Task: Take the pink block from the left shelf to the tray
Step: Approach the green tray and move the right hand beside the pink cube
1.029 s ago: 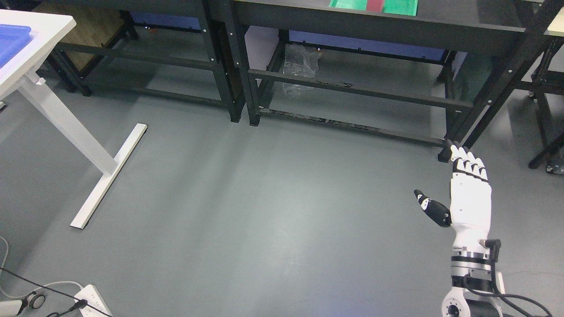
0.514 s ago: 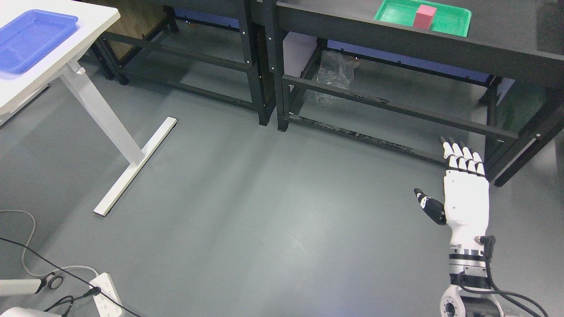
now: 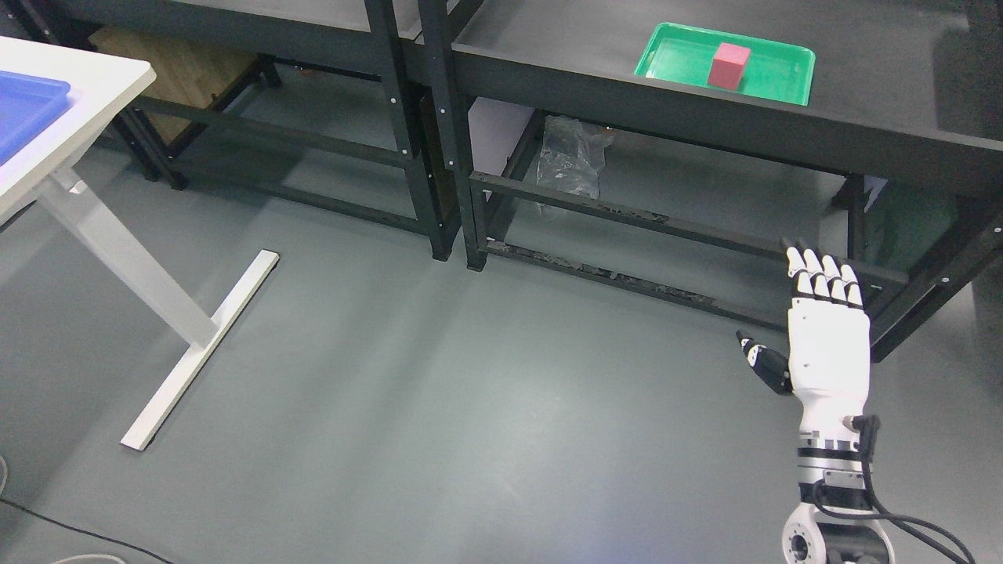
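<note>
The small pink cube-shaped block (image 3: 729, 64) stood inside a shallow green plastic tray (image 3: 787, 77) on the black metal shelf (image 3: 878, 102). The white-and-black right hand (image 3: 827, 345), fingers extended and thumb splayed, holding nothing, hung low over the grey floor (image 3: 439, 407), well apart from the block. Risk: rising from below, the fingers could strike the shelf's front edge, or nudge the light tray instead of gripping the block.

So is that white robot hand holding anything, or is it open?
Open and empty. The right hand has its fingers straight and its thumb out to the side, well below the pink block.
</note>
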`<state>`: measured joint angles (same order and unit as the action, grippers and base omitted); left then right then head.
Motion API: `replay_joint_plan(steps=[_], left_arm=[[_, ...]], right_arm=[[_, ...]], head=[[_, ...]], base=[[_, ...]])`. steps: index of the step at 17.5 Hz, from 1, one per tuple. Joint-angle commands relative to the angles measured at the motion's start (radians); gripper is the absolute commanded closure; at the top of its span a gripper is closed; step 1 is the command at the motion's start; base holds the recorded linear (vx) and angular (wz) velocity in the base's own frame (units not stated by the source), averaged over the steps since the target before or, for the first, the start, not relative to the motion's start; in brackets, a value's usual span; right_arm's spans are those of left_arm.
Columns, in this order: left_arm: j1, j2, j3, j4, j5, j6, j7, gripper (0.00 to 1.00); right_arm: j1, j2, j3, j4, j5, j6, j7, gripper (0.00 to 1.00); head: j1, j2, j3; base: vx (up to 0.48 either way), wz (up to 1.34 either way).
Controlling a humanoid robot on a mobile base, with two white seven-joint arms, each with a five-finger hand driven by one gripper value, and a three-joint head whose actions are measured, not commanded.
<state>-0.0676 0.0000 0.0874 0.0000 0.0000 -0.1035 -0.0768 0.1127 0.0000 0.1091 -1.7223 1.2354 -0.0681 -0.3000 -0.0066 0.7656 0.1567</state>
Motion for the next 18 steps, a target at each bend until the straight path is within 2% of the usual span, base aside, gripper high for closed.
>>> replay_joint_plan(steps=[1,14,18], left_arm=[[-0.001,0.017,0.000,-0.017,0.008,0.001,0.000,0.00],[-0.001,0.017,0.000,-0.017,0.008,0.001,0.000,0.00],[0.000,0.017,0.000,-0.017,0.008,0.001,0.000,0.00]], right_arm=[[0.002,-0.017,-0.003,0.000,-0.007,0.001,0.005,0.00],[0.008,-0.017,-0.003,0.000,-0.010,0.004,0.051,0.00],[0.010,-0.017,-0.006,0.000,-0.100,0.001,0.050,0.00]], head=[[0.0000,0.000,0.000],[0.0000,0.000,0.000],[0.0000,0.000,0.000]], base=[[0.300,-0.11],[0.307,-0.09],[0.347,0.03]])
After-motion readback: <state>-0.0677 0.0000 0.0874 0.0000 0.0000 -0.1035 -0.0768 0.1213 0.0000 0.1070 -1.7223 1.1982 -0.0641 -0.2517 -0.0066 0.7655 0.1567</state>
